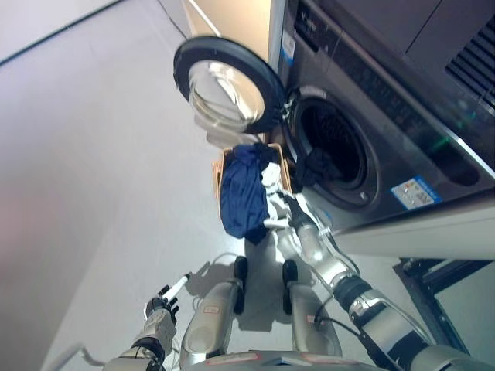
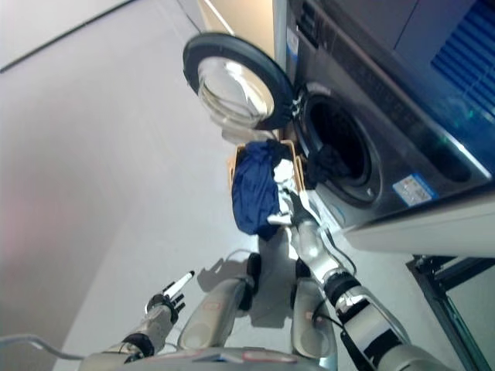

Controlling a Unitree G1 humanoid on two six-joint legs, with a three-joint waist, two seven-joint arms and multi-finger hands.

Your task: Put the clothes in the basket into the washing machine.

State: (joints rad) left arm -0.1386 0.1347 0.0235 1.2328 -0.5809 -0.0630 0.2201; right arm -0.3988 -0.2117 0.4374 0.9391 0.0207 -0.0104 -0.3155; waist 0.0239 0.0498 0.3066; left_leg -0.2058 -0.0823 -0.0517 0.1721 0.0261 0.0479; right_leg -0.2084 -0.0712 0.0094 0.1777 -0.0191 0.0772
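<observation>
The right hand [image 1: 276, 197] is at the edge of a blue garment [image 1: 244, 193] draped over the basket [image 1: 220, 166], grip unclear, so next it must have the garment gripped and swing right into the washing machine [image 1: 332, 147] drum; the left hand [image 1: 166, 297] hangs relaxed, near left.

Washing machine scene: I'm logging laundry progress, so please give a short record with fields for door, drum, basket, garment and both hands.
door: washing machine door swung fully open
drum: dark cloth hanging over the opening's lower rim
basket: wicker basket on the floor before the machine, mostly covered
garment: blue garment draped over the basket
right hand: right hand at the blue garment's edge, grip unclear
left hand: left hand low at the left, away from the laundry, holding nothing
</observation>
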